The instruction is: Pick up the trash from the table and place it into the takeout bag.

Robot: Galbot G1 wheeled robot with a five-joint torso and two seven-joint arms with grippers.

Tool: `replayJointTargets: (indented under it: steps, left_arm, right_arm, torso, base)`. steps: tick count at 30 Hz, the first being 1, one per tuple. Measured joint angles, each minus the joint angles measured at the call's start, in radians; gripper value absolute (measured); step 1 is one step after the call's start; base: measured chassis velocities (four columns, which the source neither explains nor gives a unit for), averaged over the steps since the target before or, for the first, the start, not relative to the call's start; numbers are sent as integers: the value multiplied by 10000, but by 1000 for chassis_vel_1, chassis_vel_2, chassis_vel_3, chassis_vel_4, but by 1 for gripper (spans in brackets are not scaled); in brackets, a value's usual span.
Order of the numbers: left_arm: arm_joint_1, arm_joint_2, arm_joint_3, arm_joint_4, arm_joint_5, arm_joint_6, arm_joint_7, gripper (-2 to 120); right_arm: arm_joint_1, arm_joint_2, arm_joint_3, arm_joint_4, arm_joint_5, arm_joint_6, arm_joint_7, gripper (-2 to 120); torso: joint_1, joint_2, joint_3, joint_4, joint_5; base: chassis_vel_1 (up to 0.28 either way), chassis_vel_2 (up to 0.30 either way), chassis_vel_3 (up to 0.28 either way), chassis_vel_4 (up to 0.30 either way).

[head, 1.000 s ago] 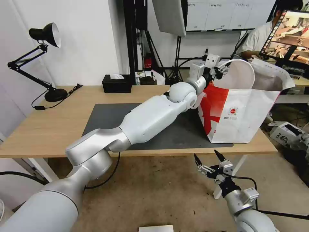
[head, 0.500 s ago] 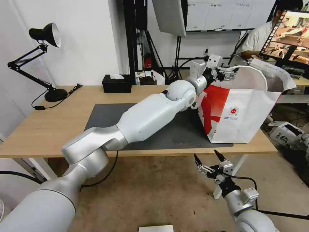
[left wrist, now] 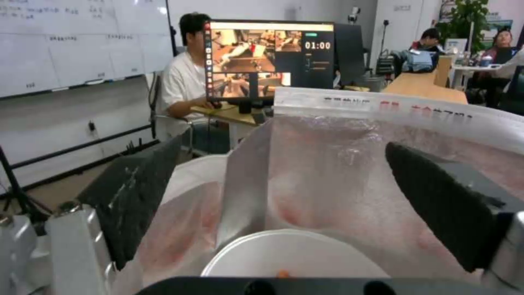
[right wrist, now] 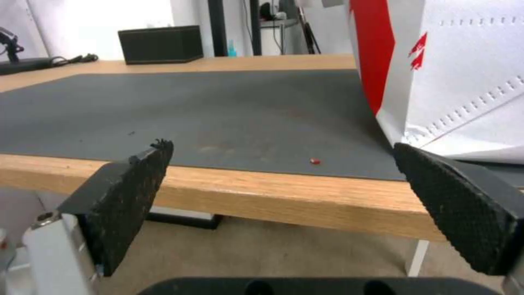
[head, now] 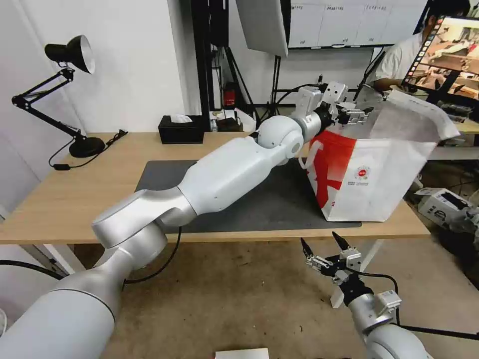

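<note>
Bowl (left wrist: 294, 254) now inside takeout bag (head: 369, 184) | left tool (head: 355, 113) spread, empty

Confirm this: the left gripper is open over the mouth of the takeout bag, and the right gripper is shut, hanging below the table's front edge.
One thing is wrong: the right gripper is open, not shut. The right wrist view shows its two black pads spread wide apart. The rest stands: the left gripper is open over the mouth of the takeout bag, and the right one hangs below the front edge of the table.
</note>
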Motion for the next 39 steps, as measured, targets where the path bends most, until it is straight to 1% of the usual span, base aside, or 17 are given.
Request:
replayJointTargets:
  steps: [8, 11, 14, 15, 18, 19, 21, 22, 25, 26, 29, 30, 32, 33, 35, 36, 39]
  left_arm:
    - [121, 304, -2, -260, -71, -6, -30, 100]
    - [197, 606, -2, -504, -137, -7, -48, 100]
    - [361, 1203, -7, -1017, -238, -7, -87, 100]
    - [361, 1203, -7, -1017, -238, -7, -87, 100]
    - [675, 1936, -135, -1770, -289, -13, -445, 100]
    - [675, 1936, -135, -1770, -289, -13, -445, 100]
    - [992, 2543, -224, -2447, -302, -28, -779, 100]
    - [992, 2543, -224, -2447, -302, -28, -779, 100]
    - [1758, 3749, -523, -3726, -361, -31, -914, 100]
    - [1758, 3749, -523, -3726, -361, -31, -914, 100]
    - [2706, 4767, -1085, -4743, -417, -30, -923, 100]
    - [2706, 4767, -1085, -4743, -417, -30, -923, 100]
    - [3350, 5381, -1605, -5313, -406, 62, -909, 100]
    - [3350, 5381, -1605, -5313, -406, 62, -909, 100]
    - [3990, 5916, -2191, -5815, -354, 174, -897, 100]
    - [3990, 5916, -2191, -5815, -354, 174, -897, 100]
    - [5074, 6650, -3047, -6467, -107, 228, -767, 100]
  right_arm:
    - [0, 0, 0, 0, 0, 0, 0, 100]
    - [0, 0, 0, 0, 0, 0, 0, 100]
    - [0, 0, 0, 0, 0, 0, 0, 100]
    - [0, 0, 0, 0, 0, 0, 0, 100]
    - [0, 0, 0, 0, 0, 0, 0, 100]
    - [0, 0, 0, 0, 0, 0, 0, 100]
    - [0, 0, 0, 0, 1, 0, 0, 100]
    - [0, 0, 0, 0, 1, 0, 0, 100]
    - [0, 0, 0, 0, 0, 0, 0, 100]
    - [0, 0, 0, 0, 0, 0, 0, 100]
    - [0, 0, 0, 0, 1, 0, 0, 100]
    - [0, 0, 0, 0, 1, 0, 0, 100]
    - [0, 0, 0, 0, 0, 0, 0, 100]
    - [0, 0, 0, 0, 0, 0, 0, 100]
    - [0, 0, 1, 0, 0, 0, 1, 100]
    - [0, 0, 1, 0, 0, 0, 1, 100]
    - [0, -1, 0, 0, 0, 0, -1, 100]
  torso:
    - [0, 0, 0, -1, 0]
    - [0, 0, 0, -1, 0]
    - [0, 0, 0, 0, -1]
    - [0, 0, 0, 0, -1]
    - [0, 0, 0, 0, -2]
    - [0, 0, 0, 0, -2]
    - [1, 0, 0, -1, -2]
    - [1, 0, 0, -1, -2]
    - [0, 0, 0, 2, -2]
    - [0, 0, 0, 2, -2]
    - [0, 0, 0, 3, -4]
    - [0, 0, 0, 3, -4]
    - [0, 0, 0, 0, -3]
    - [0, 0, 0, 0, -3]
    - [0, -1, 0, 0, -3]
    - [0, -1, 0, 0, -3]
    - [-1, 0, -1, 1, -4]
  base:
    - [0, 0, 0, 0]
    - [0, 0, 0, 0]
    - [0, 0, 0, 0]
    - [0, 0, 0, 0]
    - [0, 0, 0, 0]
    - [0, 0, 0, 0]
    - [0, 0, 0, 0]
    - [0, 0, 0, 0]
    - [0, 0, 0, 0]
    - [0, 0, 0, 0]
    - [0, 0, 0, 0]
    - [0, 0, 0, 0]
    - [0, 0, 0, 0]
    - [0, 0, 0, 0]
    - [0, 0, 0, 0]
    - [0, 0, 0, 0]
    - [0, 0, 0, 0]
